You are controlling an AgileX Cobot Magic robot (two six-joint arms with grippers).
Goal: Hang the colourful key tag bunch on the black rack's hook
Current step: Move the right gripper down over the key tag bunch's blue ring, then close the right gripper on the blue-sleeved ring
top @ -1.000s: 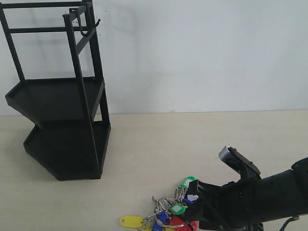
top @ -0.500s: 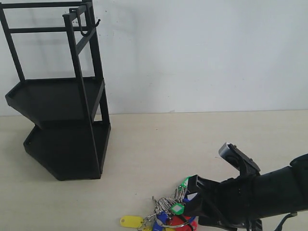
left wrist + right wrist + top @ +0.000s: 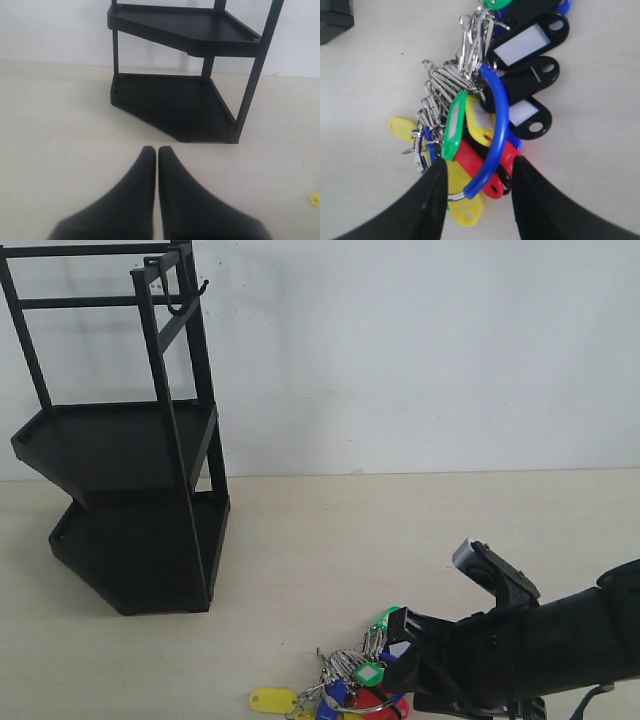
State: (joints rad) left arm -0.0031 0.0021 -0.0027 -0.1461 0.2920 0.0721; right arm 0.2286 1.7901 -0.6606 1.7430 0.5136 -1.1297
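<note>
The colourful key tag bunch (image 3: 345, 685) lies flat on the table, well right of the black rack (image 3: 130, 500). My right gripper (image 3: 405, 665) is low over the bunch's right side and open. In the right wrist view its fingers stand either side of the blue-sleeved ring (image 3: 495, 130), with red and yellow tags between them (image 3: 479, 164). The hook (image 3: 183, 308) sticks out from the rack's top bar, far above and left of the bunch, with nothing on it. My left gripper (image 3: 156, 149) is shut and empty, well above the table facing the rack (image 3: 175, 100).
A white wall stands behind the table. Bare tabletop runs just in front of the bunch. One yellow tag (image 3: 272, 700) sticks out to the bunch's left. Bare tabletop lies between the rack and the bunch.
My right arm has barely moved. The bunch, the rack and the left gripper have not moved.
</note>
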